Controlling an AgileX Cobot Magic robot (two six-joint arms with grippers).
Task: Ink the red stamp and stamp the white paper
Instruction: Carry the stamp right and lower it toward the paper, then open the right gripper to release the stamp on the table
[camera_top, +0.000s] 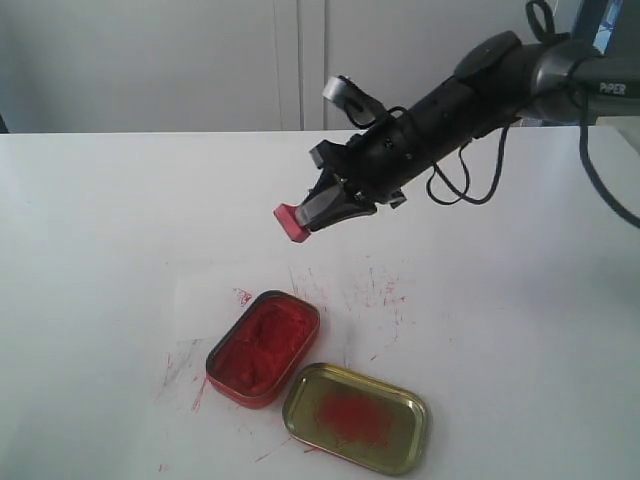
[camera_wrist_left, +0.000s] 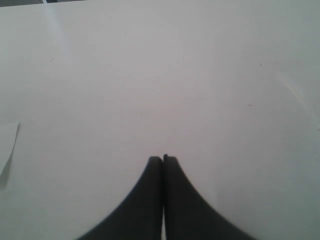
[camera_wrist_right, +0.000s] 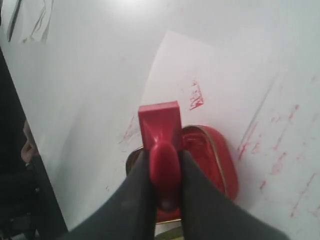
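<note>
It looks like a robotics lab bench. A plain white table (camera_top: 100, 250) fills the view, with bare pale wall panels (camera_top: 150, 60) behind the table and a cabled black robot arm (camera_top: 450, 105) above it.

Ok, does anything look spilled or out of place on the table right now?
Yes: red ink streaks and smudges are scattered over the white table top around the open red-filled ink tin, and the gold tin lid beside it has a red smear inside. Nothing looks tipped or damaged.
</note>
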